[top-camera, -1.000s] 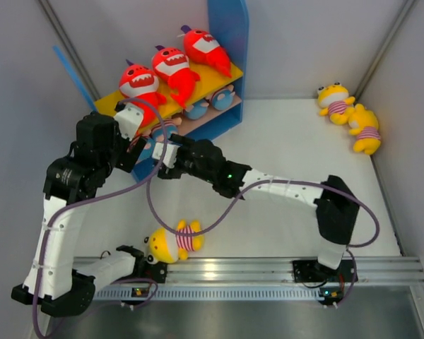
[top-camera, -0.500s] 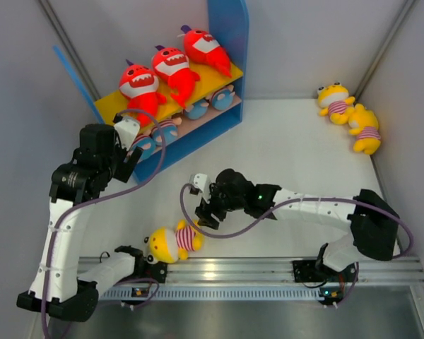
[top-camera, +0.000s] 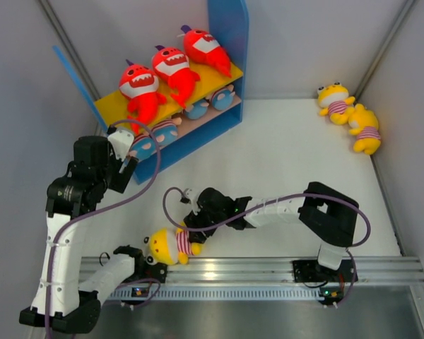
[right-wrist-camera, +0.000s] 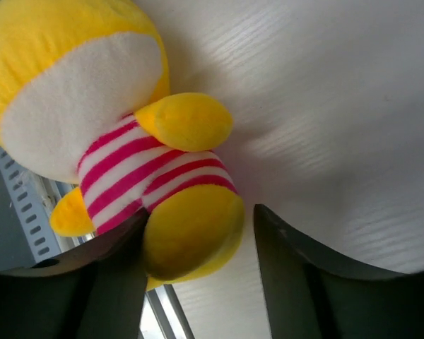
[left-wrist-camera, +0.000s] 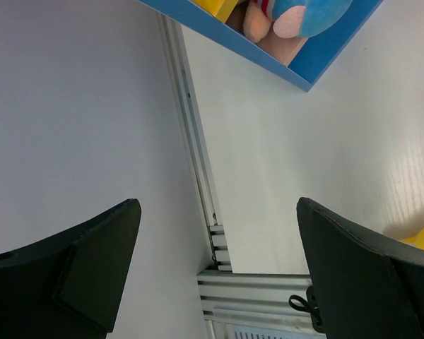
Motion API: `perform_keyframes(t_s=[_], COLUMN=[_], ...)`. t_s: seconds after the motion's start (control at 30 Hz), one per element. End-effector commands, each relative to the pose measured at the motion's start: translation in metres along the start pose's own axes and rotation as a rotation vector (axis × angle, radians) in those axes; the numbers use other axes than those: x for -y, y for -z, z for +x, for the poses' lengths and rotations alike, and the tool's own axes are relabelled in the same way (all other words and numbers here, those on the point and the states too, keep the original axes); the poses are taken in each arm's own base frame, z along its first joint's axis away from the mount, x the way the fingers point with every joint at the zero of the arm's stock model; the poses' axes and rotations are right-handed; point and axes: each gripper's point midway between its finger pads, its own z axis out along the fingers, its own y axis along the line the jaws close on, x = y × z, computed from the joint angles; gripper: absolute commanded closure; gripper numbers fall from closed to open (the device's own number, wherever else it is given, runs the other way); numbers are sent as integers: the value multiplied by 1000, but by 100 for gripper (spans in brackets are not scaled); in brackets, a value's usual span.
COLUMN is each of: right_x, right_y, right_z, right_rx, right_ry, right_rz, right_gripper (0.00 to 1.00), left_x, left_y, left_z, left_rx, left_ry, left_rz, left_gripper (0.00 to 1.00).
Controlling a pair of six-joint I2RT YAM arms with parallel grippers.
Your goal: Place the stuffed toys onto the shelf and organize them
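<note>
The right gripper (right-wrist-camera: 198, 272) is open, its fingers straddling one foot of a yellow doll (top-camera: 171, 245) lying at the near edge of the tabletop (top-camera: 290, 155). The left gripper (left-wrist-camera: 219, 268) hangs wide open, empty, beside the shelf (top-camera: 230, 42).

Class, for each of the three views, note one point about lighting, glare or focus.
Top external: even light, with a bright glare patch on the metal rail. Left wrist: fingers of the left hand are dark silhouettes against the pale table. Right wrist: the yellow doll looms close, shadowing the table beneath it; the right hand is dark and soft-edged.
</note>
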Motion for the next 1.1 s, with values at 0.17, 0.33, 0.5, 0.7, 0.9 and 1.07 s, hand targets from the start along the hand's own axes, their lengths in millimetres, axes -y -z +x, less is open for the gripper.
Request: perform_keyframes(t_s=[0.17,0.33,0.5,0.7,0.9,1.07], right_x=[-27,-25,-21,-10,65,137], right_y=[-13,-11,1,21,81,112], right_z=[-30,-29,-41,-59,-93,-109], right_rx=[129,141,199,296,591,736], right_ry=[-81,-100,-133,-216,-544,-595], right_rz=[-86,-83,-97,-114,-45,209], right_gripper=[87,100,100,100,100,100], left_x=[1,1,3,2,1,1], left_y=[0,0,-2,-2,-1,-1], left_z=[1,2,3,5,4,2], left_rx=[5,2,-3,-8,-6,0], left_ry=[15,16,18,19,18,18], left_rz=[3,0,11,3,0,4], left_gripper=[2,2,2,2,2,2])
